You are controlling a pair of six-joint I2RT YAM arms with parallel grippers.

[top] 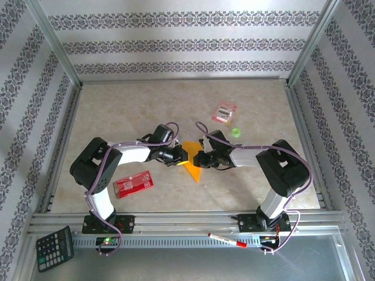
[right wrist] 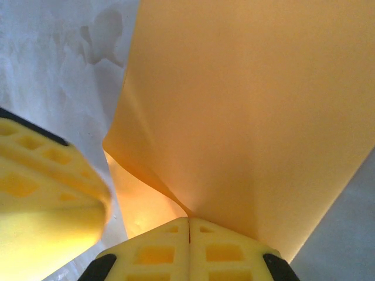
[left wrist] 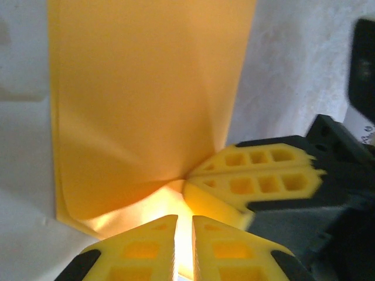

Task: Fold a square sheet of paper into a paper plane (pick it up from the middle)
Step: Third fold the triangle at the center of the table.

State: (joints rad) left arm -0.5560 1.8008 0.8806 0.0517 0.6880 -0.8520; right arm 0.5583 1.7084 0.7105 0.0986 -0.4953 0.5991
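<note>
Top view, thin orange-yellow paper sheet [top: 192, 167]: around the middle of the pale marbled table [top: 117, 111], held between the two arms, its narrow tip pointing toward the near edge.
Top view, left gripper [top: 183, 155]: on the sheet's left side, touching it.
Top view, right gripper [top: 199, 157]: on the sheet's right side, just beside the left gripper.
Top view, red rectangular packet [top: 133, 182]: flat toward the near-left corner, apart from the paper.
Top view, small pink-and-white packet [top: 224, 110]: toward the far-right corner.
Left wrist view, left gripper [left wrist: 184, 246]: yellow fingers pressed almost together, still closing at the paper sheet's lower edge, a thin gap between them.
Left wrist view, right gripper [left wrist: 205, 174]: fingers closed together, on the same edge just to the right.
Right wrist view, right gripper [right wrist: 188, 246]: fingers pressed together, nipping the paper sheet [right wrist: 252, 117] where it curls down into them.
Right wrist view, left gripper [right wrist: 53, 193]: blurred yellow finger close at the left; its grip cannot be told here.
</note>
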